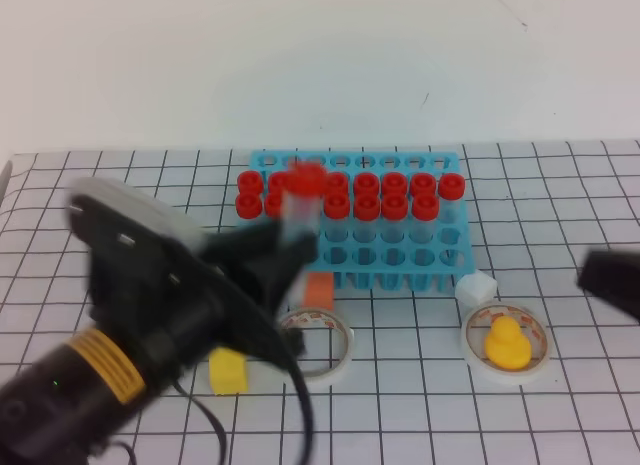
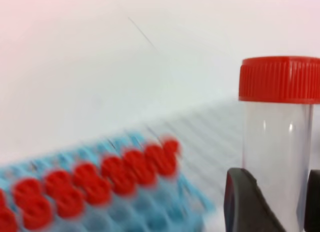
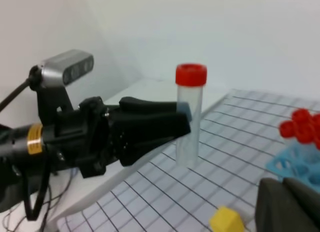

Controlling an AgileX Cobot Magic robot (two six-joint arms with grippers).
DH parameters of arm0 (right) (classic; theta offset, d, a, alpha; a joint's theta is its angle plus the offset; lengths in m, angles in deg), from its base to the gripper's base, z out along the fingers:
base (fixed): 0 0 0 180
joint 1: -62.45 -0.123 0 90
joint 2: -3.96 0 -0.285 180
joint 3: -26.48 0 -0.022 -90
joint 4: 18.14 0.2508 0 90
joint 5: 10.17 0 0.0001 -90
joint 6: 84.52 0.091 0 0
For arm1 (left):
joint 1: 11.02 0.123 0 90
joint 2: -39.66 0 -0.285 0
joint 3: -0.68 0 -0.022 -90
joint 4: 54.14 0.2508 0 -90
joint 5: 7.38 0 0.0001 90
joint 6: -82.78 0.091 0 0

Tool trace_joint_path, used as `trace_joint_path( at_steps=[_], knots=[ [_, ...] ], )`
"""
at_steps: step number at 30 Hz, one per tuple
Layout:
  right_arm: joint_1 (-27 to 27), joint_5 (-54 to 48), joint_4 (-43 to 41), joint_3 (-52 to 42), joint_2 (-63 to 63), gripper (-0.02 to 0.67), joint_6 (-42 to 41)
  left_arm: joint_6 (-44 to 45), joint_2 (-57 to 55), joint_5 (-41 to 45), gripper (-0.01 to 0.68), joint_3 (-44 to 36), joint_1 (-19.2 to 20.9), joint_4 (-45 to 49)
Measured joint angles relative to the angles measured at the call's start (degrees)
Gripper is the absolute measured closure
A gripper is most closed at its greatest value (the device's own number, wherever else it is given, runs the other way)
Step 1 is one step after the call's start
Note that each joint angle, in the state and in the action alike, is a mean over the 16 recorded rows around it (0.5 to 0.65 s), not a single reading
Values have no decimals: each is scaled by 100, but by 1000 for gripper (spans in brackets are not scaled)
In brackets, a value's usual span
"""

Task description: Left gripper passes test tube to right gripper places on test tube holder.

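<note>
Left hand (image 3: pixel 177 119), bulky and matte black with a brass-yellow band behind it, clamped on the test tube (image 3: pixel 189 117) about mid-body. Held upright and well above the table (image 3: pixel 240 157), a smooth clear plastic cylinder topped by a ridged red screw cap. Seen close in the left wrist view: dark rounded fingers (image 2: pixel 245 202) pressing either side of the transparent wall.

Behind it in the high view, the test tube holder (image 1: pixel 445 275), a light blue plastic grid of round holes, its middle two rows filled with alike red-capped tubes.

Right hand (image 1: pixel 612 275) at the right edge of the high view, black and blurred, clenched shut with nothing in it, well apart from the tube.

White table ruled in thin dark squares.
</note>
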Motion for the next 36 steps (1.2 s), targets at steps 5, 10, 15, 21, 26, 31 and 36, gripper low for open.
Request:
trace_joint_path(
  at_steps=[5,10,15,21,26,31,36],
  knots=[
    [-494,-240,228,914,1087,632,-690,122,-12,-714,466,0,245,-449],
    [-1208,-12,270,1848,1974,532,-1129,134,-20,-1125,466,0,329,-669],
    [-1942,405,284,2713,2746,367,-1458,138,-25,-1317,466,0,334,-695],
    [-2554,755,293,3612,3538,173,-1609,139,-28,-1380,466,0,334,-703],
    [-2820,895,296,4181,4006,94,-1501,139,-30,-1393,466,0,334,-703],
    [-2934,917,300,4527,4259,95,-1390,139,-30,-1393,466,0,334,-703],
    [-2983,911,303,4663,4343,134,-1294,139,-30,-1393,466,0,334,-703]
  ],
)
